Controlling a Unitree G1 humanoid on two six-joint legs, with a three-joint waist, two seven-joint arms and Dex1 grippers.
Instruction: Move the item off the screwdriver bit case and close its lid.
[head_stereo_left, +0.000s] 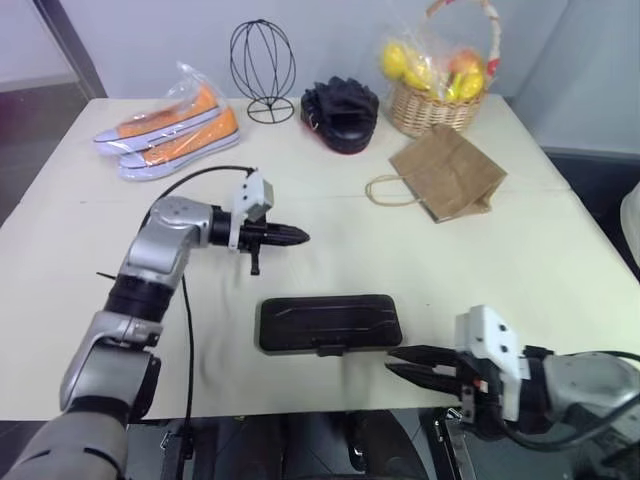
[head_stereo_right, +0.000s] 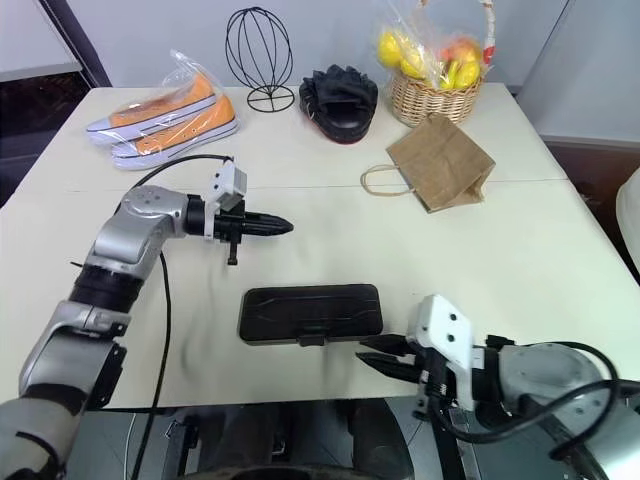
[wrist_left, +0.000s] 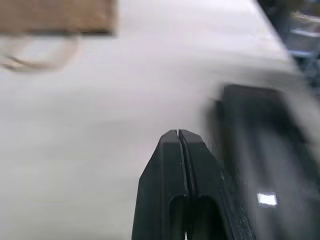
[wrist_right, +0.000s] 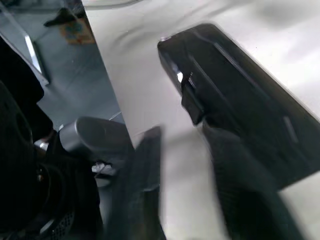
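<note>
Left gripper (head_stereo_left: 300, 237) jaws together, right gripper (head_stereo_left: 395, 362) apart — screwdriver bit case (head_stereo_left: 330, 322) lidded, paper bag (head_stereo_left: 447, 173) aside

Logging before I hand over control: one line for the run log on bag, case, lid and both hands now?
bag: on table, off case | case: lid down | left hand: shut, empty, above table | right hand: empty, beside case

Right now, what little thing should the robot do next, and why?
Probably bring both grippers to the case and make sure it is fully closed. The paper bag already lies far from the bit case, whose lid looks shut flat with its latch tab down. The left gripper hangs shut above the table.
</note>
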